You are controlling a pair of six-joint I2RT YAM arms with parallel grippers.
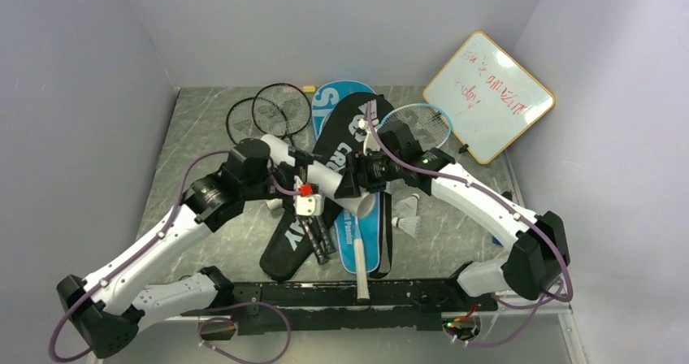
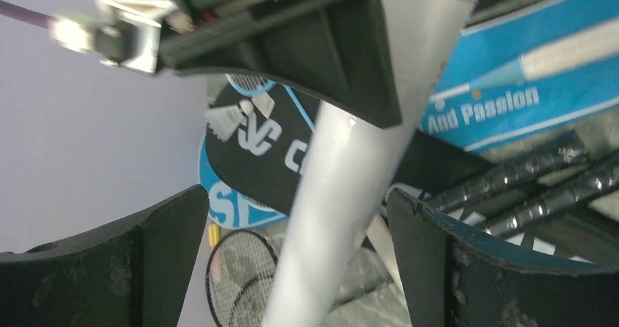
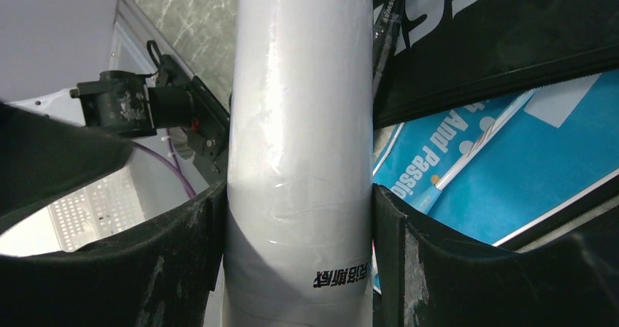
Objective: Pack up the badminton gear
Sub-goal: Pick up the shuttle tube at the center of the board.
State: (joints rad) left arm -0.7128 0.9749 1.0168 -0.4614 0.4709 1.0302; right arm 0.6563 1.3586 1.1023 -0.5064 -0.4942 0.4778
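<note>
Top: your right gripper [image 1: 357, 184] clamped the tube [image 1: 363, 205] mid-table, above the covers [image 1: 367, 238]. Bare table lay to the left, shuttlecocks [image 1: 409, 216] to the right. Left wrist: your left gripper [image 2: 295, 221] stood wide around the tube, gaps on both sides. Right wrist: fingers [image 3: 423, 268] pressed both tube sides.

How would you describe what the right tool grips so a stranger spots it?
In the middle of the table, a black cover and a blue cover overlap. Above them, clamped in the right tool, is a white tube, far thicker than the racket handles beside it.
</note>
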